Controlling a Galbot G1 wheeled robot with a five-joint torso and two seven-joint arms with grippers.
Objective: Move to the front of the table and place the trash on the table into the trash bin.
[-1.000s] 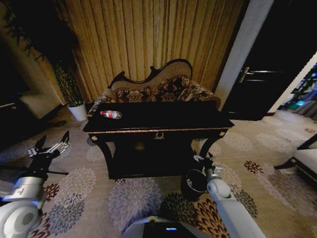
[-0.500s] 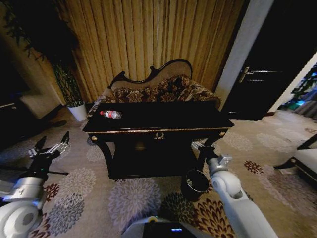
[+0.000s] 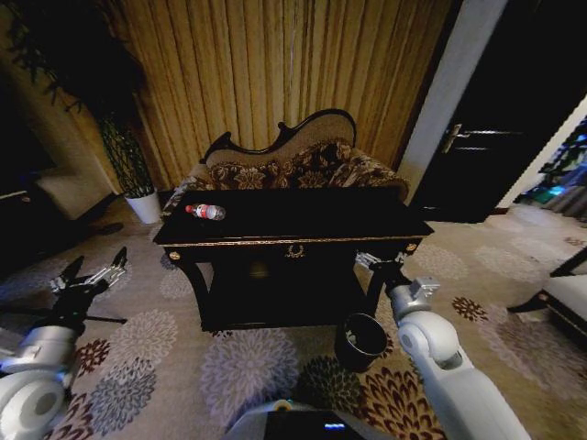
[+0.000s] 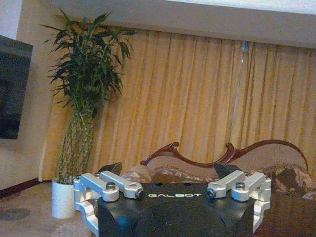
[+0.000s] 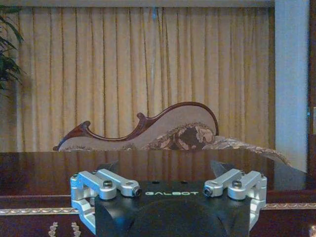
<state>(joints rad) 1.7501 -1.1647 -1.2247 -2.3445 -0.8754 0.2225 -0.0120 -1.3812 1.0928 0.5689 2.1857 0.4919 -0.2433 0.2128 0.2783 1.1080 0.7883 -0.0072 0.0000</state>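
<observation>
**Robot stands before console table, one bottle on top**

The black table [image 3: 293, 218] with gold trim stands square in the head view, and everything else places off it. A clear bottle [image 3: 206, 212] with a red cap lies on its side near the table's left end, well apart from both grippers. The right gripper [image 3: 369, 262] hangs empty just in front of the table's right front leg, a little above the height of the tabletop; its jaws stand wide apart in the right wrist view [image 5: 168, 168], which looks level across the glossy tabletop to the curved-back sofa [image 5: 148, 129] and the curtain [image 5: 148, 74] behind it. The left gripper [image 3: 90, 272] hovers over the carpet well off the table's left end, jaws spread wide and holding nothing; the left wrist view [image 4: 170, 170] adds a tall green plant [image 4: 81, 98] in a white pot [image 4: 63, 197] that the right wrist view barely catches. The small dark trash bin [image 3: 359, 341] sits on the floor below the table's right front corner, just under the right gripper; its inside is too dark to tell what it holds.
</observation>
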